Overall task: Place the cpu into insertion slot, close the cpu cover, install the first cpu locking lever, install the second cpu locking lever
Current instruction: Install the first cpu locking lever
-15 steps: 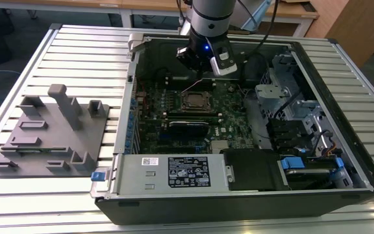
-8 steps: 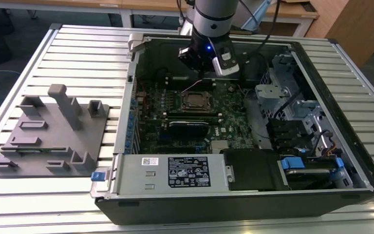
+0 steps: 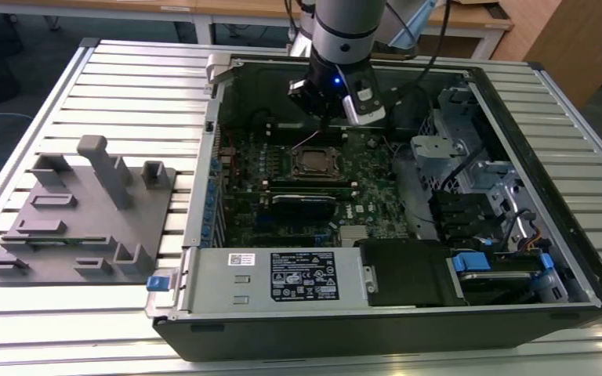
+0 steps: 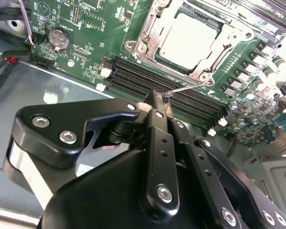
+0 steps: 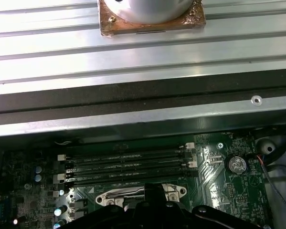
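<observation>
- Over the far part of the motherboard, inside the open computer case (image 3: 578, 204), the arm stood nearly upright with its wrist pointing straight down.
- In the second wrist view the tool (image 4: 160, 101) had its two fingers pressed together, with no gap between them.
- A thin locking lever (image 4: 185, 89) ran from a corner of the socket to the fingertips (image 4: 156, 98). Its hooked end lay right at them, but I could not tell whether it was pinched.
- The tips hovered over the long black memory slots (image 4: 147, 78), just beside the socket.
- The cpu (image 4: 188, 36) sat in the insertion slot (image 3: 317, 163), pale top upward.
- The cpu cover (image 4: 150, 26) lay flat around the chip, which showed through its window.
- Nearer in the exterior view, the grey power supply box (image 3: 280, 274) filled the case's near edge.
- On the slatted tabletop (image 3: 123, 94), at the exterior view's left, a grey fixture block (image 3: 81, 219) stood close beside the case.
</observation>
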{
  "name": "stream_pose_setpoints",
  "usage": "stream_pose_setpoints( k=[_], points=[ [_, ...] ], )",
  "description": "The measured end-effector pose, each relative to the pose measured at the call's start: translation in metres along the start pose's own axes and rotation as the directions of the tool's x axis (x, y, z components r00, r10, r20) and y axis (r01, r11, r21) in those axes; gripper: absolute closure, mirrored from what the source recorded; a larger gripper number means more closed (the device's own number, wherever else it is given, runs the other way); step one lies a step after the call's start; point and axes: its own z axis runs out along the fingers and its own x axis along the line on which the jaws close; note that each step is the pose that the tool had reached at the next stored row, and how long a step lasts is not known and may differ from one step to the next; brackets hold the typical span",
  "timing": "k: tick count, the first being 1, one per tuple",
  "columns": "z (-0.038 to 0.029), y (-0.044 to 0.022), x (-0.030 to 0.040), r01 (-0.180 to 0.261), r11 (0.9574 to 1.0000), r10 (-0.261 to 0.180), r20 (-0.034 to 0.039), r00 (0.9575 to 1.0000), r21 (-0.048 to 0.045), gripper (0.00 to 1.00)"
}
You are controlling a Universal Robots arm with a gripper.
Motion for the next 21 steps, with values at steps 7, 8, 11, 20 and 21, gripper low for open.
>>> stream_pose_setpoints(
  k=[7,8,11,20,21],
  points=[
    [0.0005,-0.0002,0.0,0.001,1.0,-0.001,-0.0002,1.0,0.0001,0.9],
    [0.0007,-0.0002,0.0,0.002,1.0,-0.002,-0.0005,1.0,0.0001,0.9],
    [0.0007,-0.0002,0.0,0.005,1.0,-0.005,-0.0013,1.0,0.0002,0.9],
    [0.0008,-0.0002,0.0,0.016,0.9999,-0.016,-0.004,0.9999,0.0001,0.9],
    [0.0008,-0.0002,0.0,0.019,0.9998,-0.019,-0.0045,0.9998,0.0001,0.9]
  ],
)
